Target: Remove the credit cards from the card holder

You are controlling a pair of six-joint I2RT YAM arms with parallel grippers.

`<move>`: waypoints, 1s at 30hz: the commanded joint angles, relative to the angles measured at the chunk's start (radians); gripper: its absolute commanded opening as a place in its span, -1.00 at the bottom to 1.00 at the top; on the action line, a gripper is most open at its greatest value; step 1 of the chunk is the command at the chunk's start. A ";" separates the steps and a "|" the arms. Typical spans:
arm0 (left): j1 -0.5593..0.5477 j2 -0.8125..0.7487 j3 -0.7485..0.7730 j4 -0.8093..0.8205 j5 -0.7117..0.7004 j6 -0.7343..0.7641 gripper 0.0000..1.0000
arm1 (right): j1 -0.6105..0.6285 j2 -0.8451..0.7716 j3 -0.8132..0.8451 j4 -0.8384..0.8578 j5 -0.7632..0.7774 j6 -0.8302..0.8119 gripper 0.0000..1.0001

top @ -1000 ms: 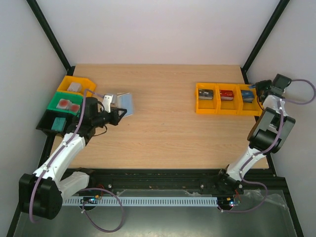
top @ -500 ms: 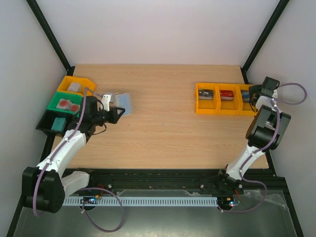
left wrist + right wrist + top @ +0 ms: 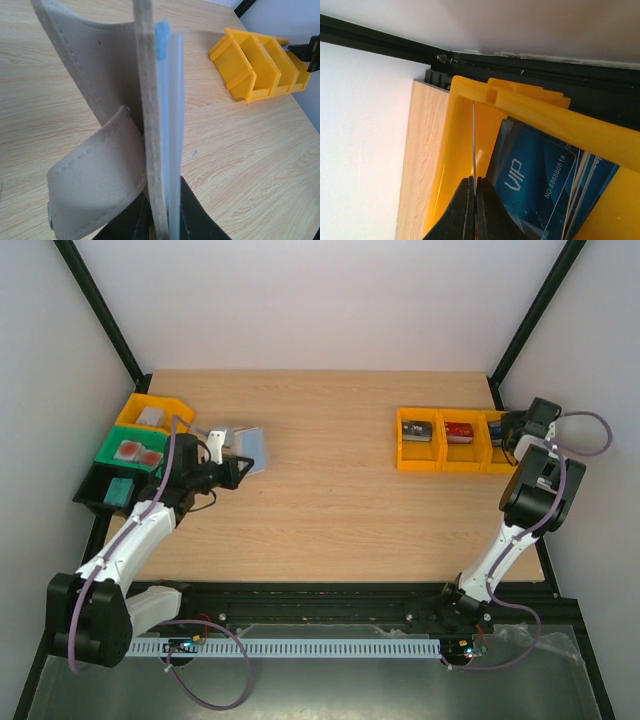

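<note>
The card holder [image 3: 246, 448], beige outside and blue inside, hangs partly unfolded just above the left side of the table. My left gripper [image 3: 229, 469] is shut on its edge. In the left wrist view the holder [image 3: 100, 80] stands edge-on between the black fingers [image 3: 200, 220], its snap tab curling to the left. My right gripper [image 3: 514, 431] sits at the rightmost yellow bin [image 3: 498, 436]. In the right wrist view that gripper [image 3: 475, 189] is shut on a thin credit card [image 3: 474, 145] seen edge-on inside the bin [image 3: 460, 145], beside several blue VIP cards [image 3: 540, 175].
Three joined yellow bins [image 3: 420, 452] at the back right hold cards, the middle one red [image 3: 459, 432]. At the left edge stand a yellow bin [image 3: 140, 403], a green bin [image 3: 118, 440] and a black bin [image 3: 95, 485]. Black frame posts rise at the back corners.
The right gripper has dropped forward and left from above the table's corner down into the rightmost yellow bin. The left gripper and card holder have shifted slightly left.
</note>
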State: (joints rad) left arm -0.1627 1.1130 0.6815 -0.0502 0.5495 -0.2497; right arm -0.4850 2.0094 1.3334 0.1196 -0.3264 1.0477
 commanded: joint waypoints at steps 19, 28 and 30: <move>-0.154 0.104 -0.034 0.143 0.149 0.096 -0.90 | 0.010 -0.071 0.149 -0.334 0.192 -0.264 0.37; -0.152 0.155 -0.082 0.092 -0.117 0.059 0.95 | 0.045 -0.201 0.189 -0.435 0.265 -0.388 0.97; -0.090 0.145 -0.086 0.044 -0.260 0.000 0.99 | 0.056 -0.235 0.193 -0.455 0.280 -0.406 0.97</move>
State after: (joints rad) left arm -0.3264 1.2572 0.6064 0.0700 0.5911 -0.1692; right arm -0.4507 1.8629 1.4868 -0.2584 -0.1181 0.7136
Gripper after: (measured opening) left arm 0.933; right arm 0.987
